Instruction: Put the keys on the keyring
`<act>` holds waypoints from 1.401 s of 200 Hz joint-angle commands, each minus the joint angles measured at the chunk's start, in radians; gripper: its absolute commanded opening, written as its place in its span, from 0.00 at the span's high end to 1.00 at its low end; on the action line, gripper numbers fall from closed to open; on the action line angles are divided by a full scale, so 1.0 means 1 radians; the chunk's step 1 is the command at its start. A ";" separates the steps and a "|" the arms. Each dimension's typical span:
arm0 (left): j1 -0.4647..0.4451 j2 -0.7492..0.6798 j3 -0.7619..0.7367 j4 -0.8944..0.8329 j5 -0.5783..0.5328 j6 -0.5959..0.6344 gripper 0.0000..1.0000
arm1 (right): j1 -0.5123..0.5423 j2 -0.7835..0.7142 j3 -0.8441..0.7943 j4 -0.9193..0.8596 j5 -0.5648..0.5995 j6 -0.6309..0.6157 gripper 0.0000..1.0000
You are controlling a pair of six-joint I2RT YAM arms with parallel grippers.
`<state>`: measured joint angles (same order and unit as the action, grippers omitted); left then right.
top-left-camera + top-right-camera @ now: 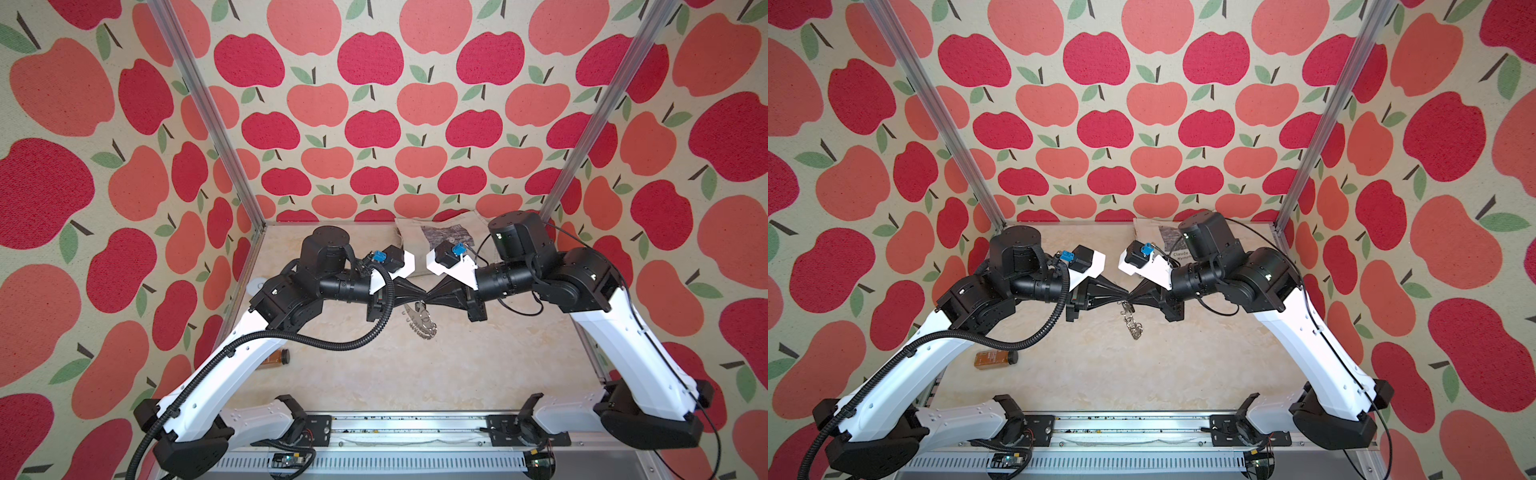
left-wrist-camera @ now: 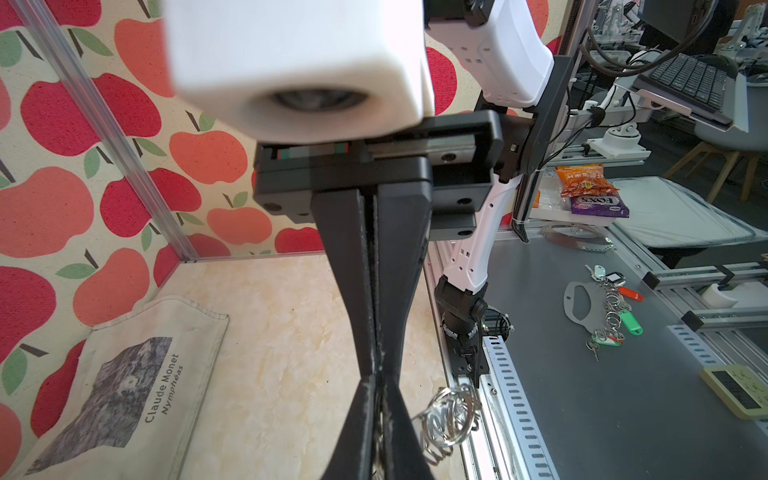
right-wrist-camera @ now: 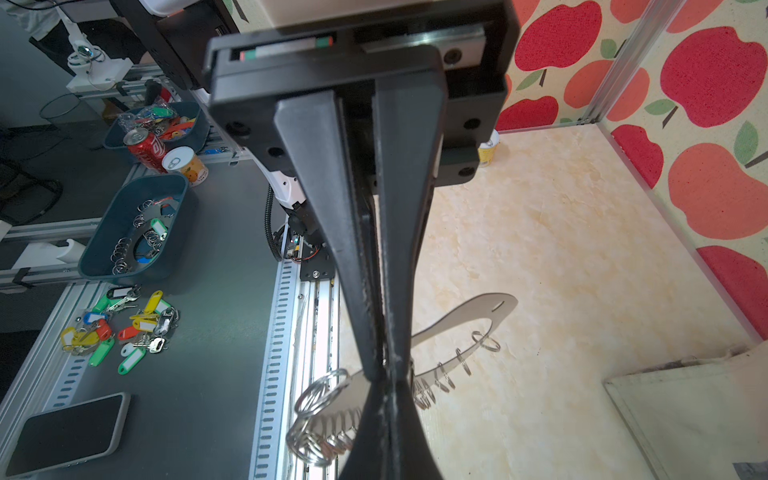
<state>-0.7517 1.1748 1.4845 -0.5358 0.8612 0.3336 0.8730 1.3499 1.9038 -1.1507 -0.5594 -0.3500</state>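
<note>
The right gripper [image 3: 384,365] is pinched shut on the keyring [image 3: 465,320], which dangles in mid-air. The left gripper [image 2: 376,370] is shut too, nose to nose with it. I can't tell on what. The plate looks thin, light and stiff, and its rings [image 3: 320,390] slippery, so I'd hold the plate's edge. I can't spot the keys.

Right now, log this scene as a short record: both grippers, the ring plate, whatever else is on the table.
left gripper: shut, above the table
right gripper: shut, tip to tip with the left
ring plate: hangs in the air under the meeting tips; which gripper bears it is unclear
key: cannot be made out
bottle: amber, lying at the table's left
cloth bag: flat at the table's back edge
</note>
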 commanded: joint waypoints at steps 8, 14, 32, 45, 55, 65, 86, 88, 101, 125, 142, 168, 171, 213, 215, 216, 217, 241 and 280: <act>-0.016 0.006 0.028 -0.014 0.006 0.018 0.95 | 0.009 -0.011 0.029 0.022 -0.024 -0.019 1.00; -0.018 0.006 0.027 -0.016 0.004 0.018 0.95 | 0.010 -0.011 0.029 0.021 -0.024 -0.017 1.00; -0.026 0.009 0.028 -0.021 0.001 0.022 0.98 | 0.011 -0.013 0.030 0.025 -0.020 -0.018 1.00; -0.030 0.011 0.028 -0.028 -0.002 0.026 1.00 | 0.012 -0.015 0.029 0.029 -0.016 -0.018 1.00; -0.034 0.013 0.028 -0.027 -0.004 0.025 1.00 | 0.012 -0.017 0.029 0.031 -0.014 -0.017 1.00; -0.036 0.011 0.026 -0.020 -0.004 0.021 1.00 | 0.012 -0.018 0.029 0.032 -0.011 -0.017 1.00; -0.038 -0.003 0.002 0.035 -0.017 -0.006 1.00 | 0.012 -0.024 0.019 0.042 -0.004 -0.012 1.00; -0.037 -0.006 0.000 0.043 -0.019 -0.009 1.00 | 0.012 -0.025 0.018 0.043 -0.003 -0.011 1.00; -0.037 -0.027 -0.028 0.100 -0.034 -0.022 1.00 | 0.012 -0.033 0.008 0.054 0.003 -0.009 1.00; -0.024 -0.073 -0.082 0.216 -0.045 -0.059 1.00 | 0.012 -0.054 -0.013 0.070 0.020 -0.004 0.89; -0.007 -0.102 -0.113 0.297 -0.036 -0.093 1.00 | 0.012 -0.071 -0.027 0.078 0.035 -0.001 0.76; 0.022 -0.141 -0.161 0.433 -0.002 -0.153 1.00 | 0.008 -0.099 -0.056 0.108 0.054 0.009 0.68; 0.026 -0.144 -0.169 0.453 0.001 -0.162 1.00 | 0.007 -0.104 -0.058 0.115 0.054 0.012 0.68; 0.047 -0.162 -0.232 0.658 0.038 -0.255 1.00 | 0.004 -0.137 -0.100 0.220 0.027 0.050 0.67; 0.047 -0.163 -0.236 0.669 0.040 -0.259 1.00 | 0.004 -0.138 -0.102 0.223 0.024 0.053 0.67; 0.047 -0.163 -0.237 0.675 0.040 -0.262 1.00 | 0.004 -0.139 -0.102 0.226 0.022 0.053 0.67; 0.047 -0.163 -0.239 0.680 0.041 -0.265 1.00 | 0.004 -0.139 -0.103 0.231 0.021 0.054 0.67; 0.050 -0.155 -0.262 0.785 0.050 -0.317 1.00 | 0.005 -0.148 -0.118 0.311 -0.005 0.082 0.67; 0.050 -0.146 -0.300 0.934 0.043 -0.393 1.00 | 0.004 -0.141 -0.129 0.366 -0.045 0.110 0.70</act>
<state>-0.7071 1.0294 1.1988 0.2188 0.8799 0.0170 0.8768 1.2152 1.7863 -0.8513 -0.5579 -0.2817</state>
